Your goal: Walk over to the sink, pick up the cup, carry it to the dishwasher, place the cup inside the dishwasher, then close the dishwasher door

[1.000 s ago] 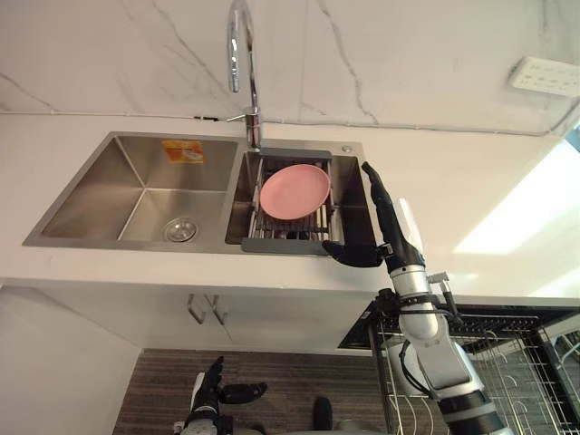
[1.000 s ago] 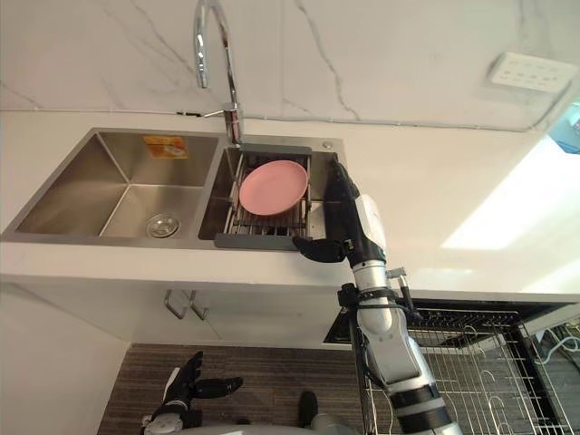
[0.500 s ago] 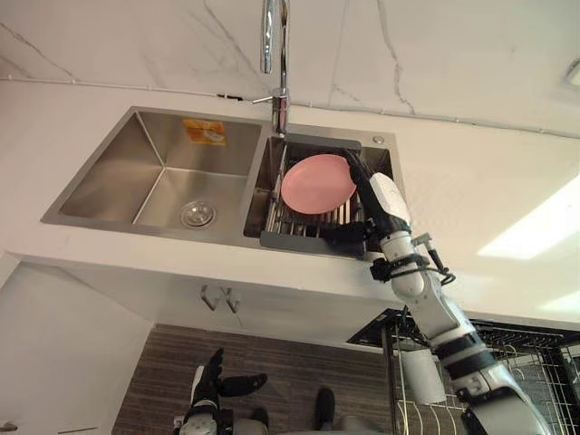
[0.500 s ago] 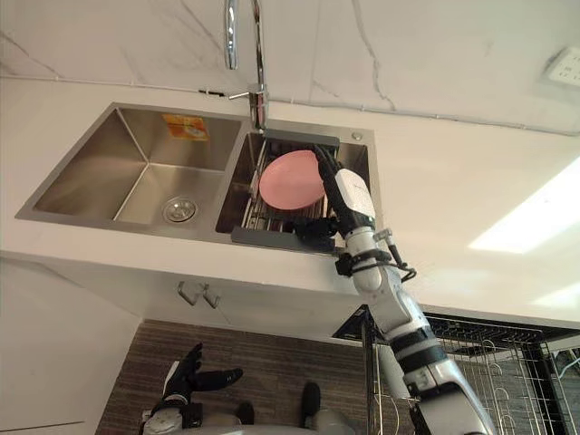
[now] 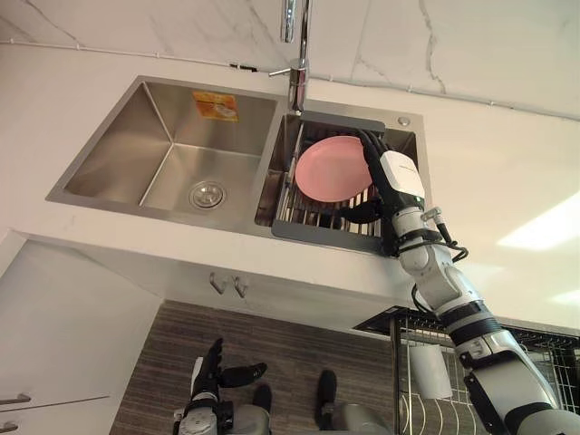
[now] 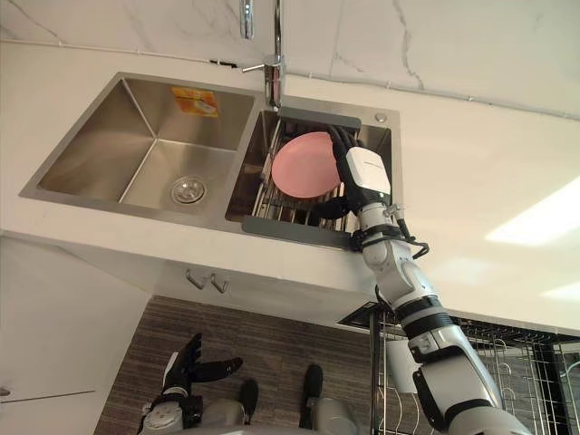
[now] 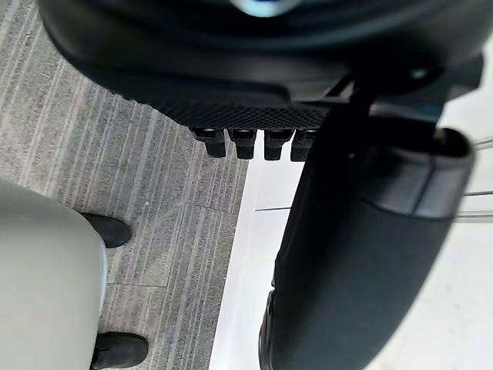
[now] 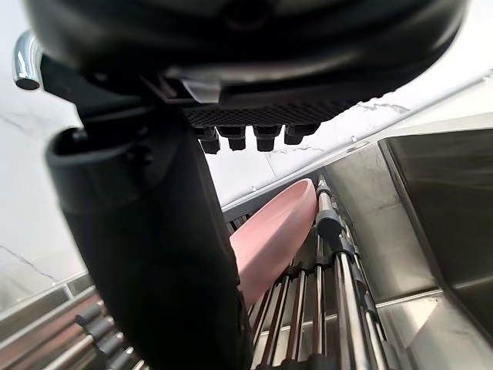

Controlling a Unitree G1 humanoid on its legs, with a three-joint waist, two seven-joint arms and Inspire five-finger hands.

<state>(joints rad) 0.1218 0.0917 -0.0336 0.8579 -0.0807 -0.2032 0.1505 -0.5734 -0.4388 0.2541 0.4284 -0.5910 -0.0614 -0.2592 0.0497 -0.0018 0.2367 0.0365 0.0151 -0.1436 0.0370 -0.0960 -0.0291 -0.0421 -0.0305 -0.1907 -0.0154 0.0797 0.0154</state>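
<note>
A round pink plate (image 5: 331,169) leans upright in a wire dish rack (image 5: 319,229) in the right basin of the steel sink (image 5: 172,163); I see no cup there. My right hand (image 5: 388,190) reaches into that basin at the plate's right edge, open, with straight fingers along the rim and the thumb low near the rack's front. In the right wrist view the plate (image 8: 269,239) stands just past the fingers (image 8: 254,139). My left hand (image 5: 210,367) hangs low over the wooden floor, open and holding nothing.
A tall faucet (image 5: 299,72) rises behind the divider between the basins. White counter surrounds the sink, with cabinet handles (image 5: 227,285) below. At lower right is the pulled-out dishwasher rack (image 5: 544,349), with a white cylindrical thing (image 5: 426,372) in it.
The camera has shifted and come closer to the sink. My right hand has moved from the counter edge into the right basin, up against the plate's right side.
</note>
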